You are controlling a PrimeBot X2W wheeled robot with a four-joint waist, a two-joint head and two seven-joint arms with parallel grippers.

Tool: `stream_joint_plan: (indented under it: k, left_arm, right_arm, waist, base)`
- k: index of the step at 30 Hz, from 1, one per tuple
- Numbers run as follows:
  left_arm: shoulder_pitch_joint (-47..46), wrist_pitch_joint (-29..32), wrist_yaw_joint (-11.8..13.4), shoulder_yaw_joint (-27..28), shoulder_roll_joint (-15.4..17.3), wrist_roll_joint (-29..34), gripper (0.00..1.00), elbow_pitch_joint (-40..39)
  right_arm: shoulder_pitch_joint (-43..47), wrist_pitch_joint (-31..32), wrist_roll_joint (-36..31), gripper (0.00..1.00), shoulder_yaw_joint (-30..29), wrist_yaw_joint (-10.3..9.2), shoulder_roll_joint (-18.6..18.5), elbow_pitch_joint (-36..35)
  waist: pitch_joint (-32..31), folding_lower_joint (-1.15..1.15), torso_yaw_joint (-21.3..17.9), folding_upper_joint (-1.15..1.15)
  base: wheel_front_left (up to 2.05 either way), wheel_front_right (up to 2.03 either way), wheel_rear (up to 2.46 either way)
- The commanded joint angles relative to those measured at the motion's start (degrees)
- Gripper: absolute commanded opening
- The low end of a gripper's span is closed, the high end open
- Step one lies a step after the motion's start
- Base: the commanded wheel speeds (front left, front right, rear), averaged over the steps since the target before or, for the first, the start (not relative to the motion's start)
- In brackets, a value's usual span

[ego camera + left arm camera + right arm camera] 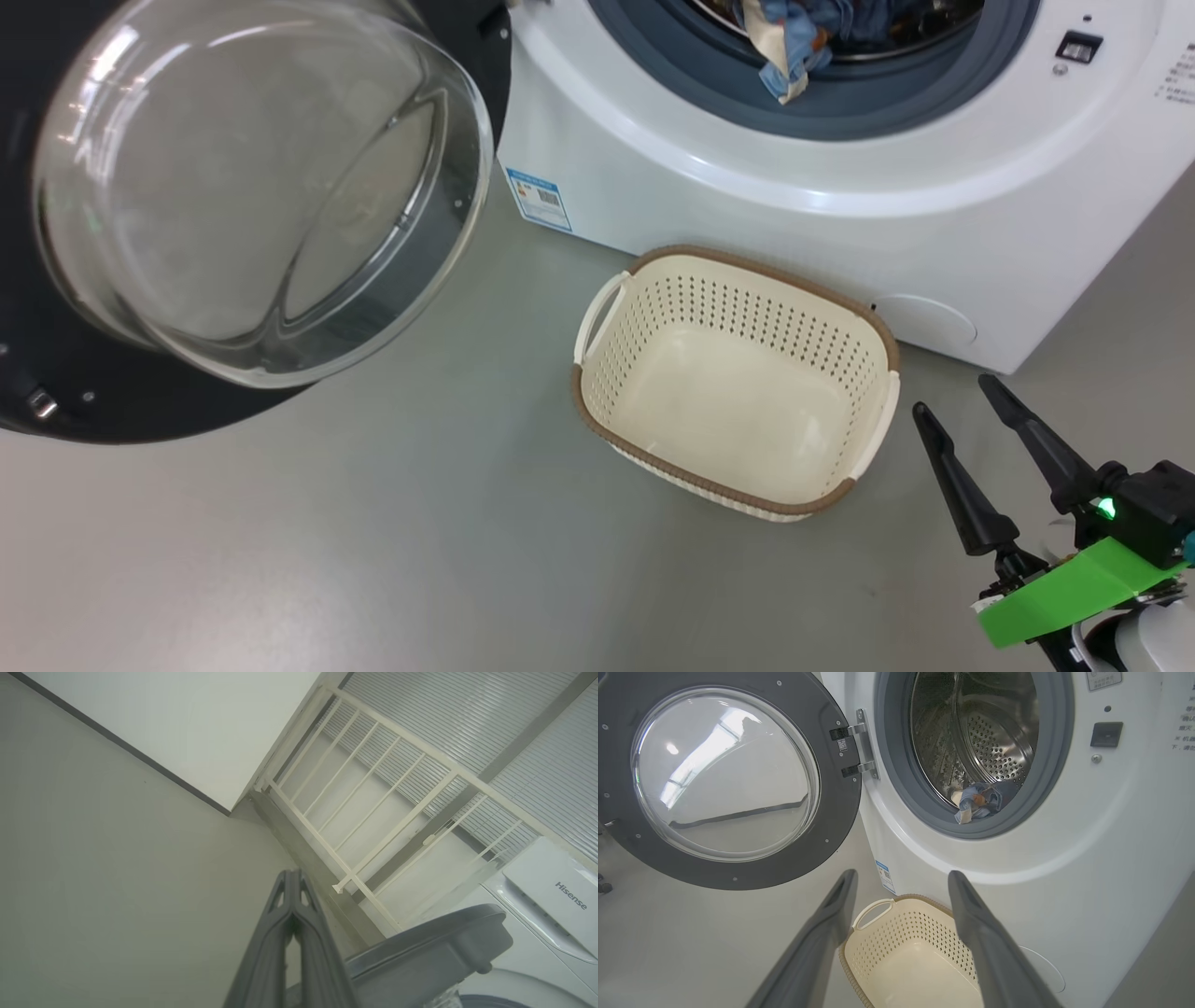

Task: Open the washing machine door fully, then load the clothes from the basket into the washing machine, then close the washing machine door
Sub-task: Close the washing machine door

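Note:
The washing machine door stands swung wide open at the left, its glass bowl bulging toward me. The clothes lie inside the washing machine, one blue end hanging over the grey gasket; they also appear low in the steel drum. The basket sits on the floor in front of the machine with nothing in it. My right gripper is open and empty, just right of the basket. My left gripper is shut on nothing, next to the door's dark edge.
Grey floor surrounds the basket. The open door takes up the space left of the machine. A white railing and a white wall stand behind the washer's top. The door latch slot is right of the drum opening.

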Motion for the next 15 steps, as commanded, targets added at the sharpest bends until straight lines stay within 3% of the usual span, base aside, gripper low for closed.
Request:
stream_joint_plan:
  k: [1, 15]
  left_arm:
    - [-2.2, 2.1, -0.2, 0.6, 5.3, -0.8, 0.0, 0.6]
    - [-7.1, 17.0, -0.2, -4.1, 7.1, -5.0, 0.0, 10.4]
  right_arm:
    - [-1.0, -0.4, 0.2, 1.0, 0.8, 0.31, -1.4, -1.6]
    - [-2.0, -0.4, 0.4, 1.0, 1.2, 0.31, -3.1, -1.9]
  waist:
    - [1.2, -0.01, -0.5, 0.0]
    - [3.3, -0.01, -1.1, 0.0]
  base:
    - [0.0, 0.0, 0.0]
    - [0.0, 0.0, 0.0]
